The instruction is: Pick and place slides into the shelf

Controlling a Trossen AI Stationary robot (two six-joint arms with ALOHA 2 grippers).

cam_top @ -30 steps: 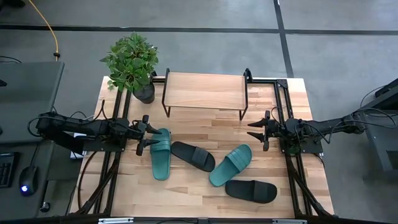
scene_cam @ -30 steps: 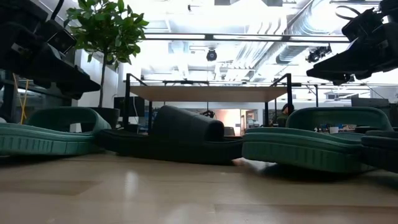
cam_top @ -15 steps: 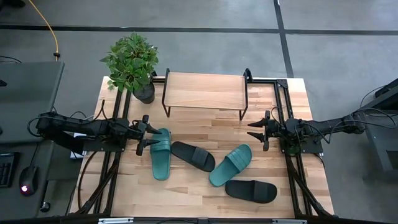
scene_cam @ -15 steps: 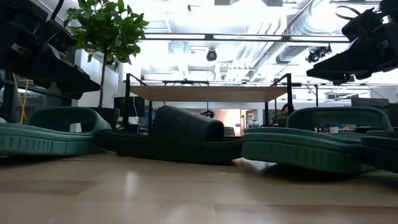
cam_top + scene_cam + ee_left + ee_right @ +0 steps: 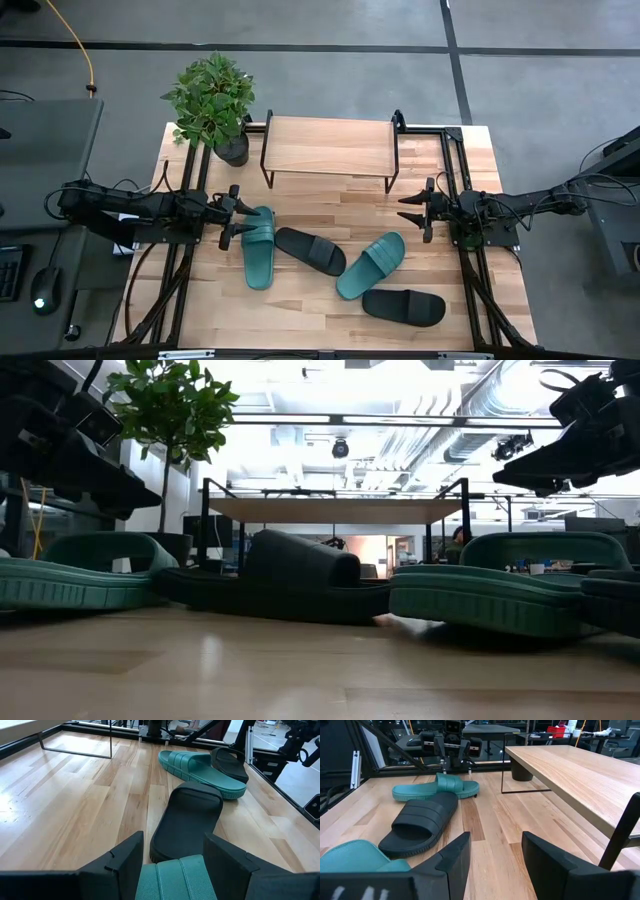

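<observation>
Nothing has moved since the earlier pictures: both my arms and all four slides lie as they did. My left gripper point(image 5: 236, 215) points nearly level with its fingers about half open, their tips above the left edge of the toe end of a teal slide point(image 5: 258, 246), which lies on the table point(image 5: 300, 300) at its left side. From my left wrist, that slide's strap point(image 5: 176, 879) shows between the two fingers. A black slide point(image 5: 310, 250) lies just beside it toward the middle. A second teal slide point(image 5: 371, 264) lies to the right, and the other black slide point(image 5: 403, 305) sits near the table's front edge. My right gripper point(image 5: 417, 209) waits at the table's right side, fingers also about half open, gripping nothing. The shelf point(image 5: 328, 146) stands at the back, its plank top bare, beside a potted plant point(image 5: 212, 96).
</observation>
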